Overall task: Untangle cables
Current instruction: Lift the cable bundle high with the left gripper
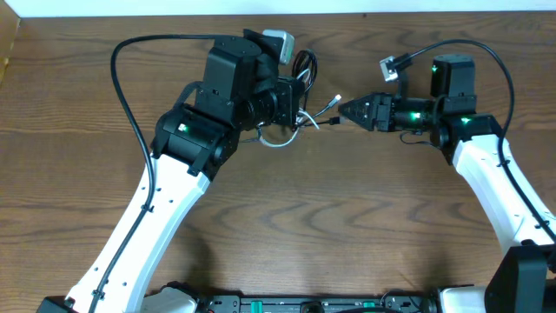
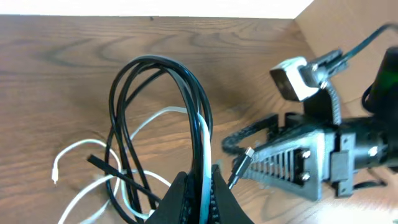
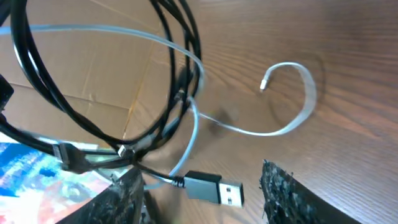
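The cables (image 1: 302,69) are a small tangle of thin black and white cords between my two grippers at the table's far middle. My left gripper (image 1: 299,103) is shut on a black and a white strand; in the left wrist view (image 2: 200,198) black loops (image 2: 155,93) rise from the jaws and a white cord (image 2: 81,149) trails left. My right gripper (image 1: 340,109) points left at the tangle. In the right wrist view its fingers (image 3: 200,174) are open, with a black USB plug (image 3: 214,186) lying between them, touching neither. A white cord end (image 3: 292,118) curls on the wood.
Wooden table (image 1: 347,226). A thick black robot cord (image 1: 122,78) arcs at the back left, another (image 1: 486,52) at the back right. The right arm's camera block (image 2: 292,78) is close to the left gripper. Cardboard (image 3: 93,74) shows behind the cables.
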`<state>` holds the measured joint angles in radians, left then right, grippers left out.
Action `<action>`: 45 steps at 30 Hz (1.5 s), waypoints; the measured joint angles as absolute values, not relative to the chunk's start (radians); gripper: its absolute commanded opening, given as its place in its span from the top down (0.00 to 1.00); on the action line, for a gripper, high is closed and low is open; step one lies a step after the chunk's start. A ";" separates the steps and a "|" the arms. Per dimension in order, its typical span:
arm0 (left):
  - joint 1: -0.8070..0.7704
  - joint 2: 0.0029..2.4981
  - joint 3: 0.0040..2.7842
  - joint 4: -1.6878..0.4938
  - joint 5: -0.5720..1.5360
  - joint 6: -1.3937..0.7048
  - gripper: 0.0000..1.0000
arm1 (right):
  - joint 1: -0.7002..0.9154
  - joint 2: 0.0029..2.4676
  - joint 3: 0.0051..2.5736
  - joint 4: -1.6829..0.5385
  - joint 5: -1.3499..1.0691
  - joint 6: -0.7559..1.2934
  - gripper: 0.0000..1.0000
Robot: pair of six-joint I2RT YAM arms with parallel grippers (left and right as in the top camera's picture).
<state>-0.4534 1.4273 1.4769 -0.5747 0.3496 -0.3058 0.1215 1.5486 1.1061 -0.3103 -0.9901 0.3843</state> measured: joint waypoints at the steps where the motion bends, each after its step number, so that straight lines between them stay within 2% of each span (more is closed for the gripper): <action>1: -0.450 1.427 1.477 -0.572 0.354 -0.326 0.93 | 0.126 1.549 1.106 -0.302 -0.993 0.392 0.44; 7: -0.409 1.427 1.477 -0.519 0.366 -0.489 0.92 | 0.150 1.549 1.106 -0.279 -1.004 0.426 0.46; 9: -0.397 1.427 1.477 -0.500 0.365 -0.561 0.93 | 0.150 1.549 1.106 -0.280 -1.004 0.436 0.48; 10: -0.392 1.427 1.477 -0.485 0.365 -0.601 0.92 | 0.151 1.549 1.106 -0.282 -1.002 0.441 0.54; 13: -0.383 1.427 1.477 -0.440 0.365 -0.712 0.93 | 0.151 1.549 1.106 -0.296 -0.980 0.465 0.58; 20: -0.383 1.428 1.477 -0.303 0.366 -1.057 0.93 | 0.157 1.548 1.106 -0.454 -0.774 0.531 0.53; 25: -0.383 1.428 1.477 -0.245 0.377 -1.323 0.92 | 0.157 1.547 1.106 -0.429 -0.742 0.514 0.48; 28: -0.383 1.428 1.477 -0.218 0.395 -1.410 0.93 | 0.155 1.539 1.106 -0.371 -0.780 0.471 0.44; 38: -0.383 1.427 1.477 -0.211 0.454 -1.423 0.92 | 0.155 1.474 1.106 -0.206 -0.905 0.454 0.43; 45: -0.383 1.428 1.477 -0.211 0.554 -1.229 0.93 | 0.184 1.473 1.106 -0.159 -0.780 0.585 0.40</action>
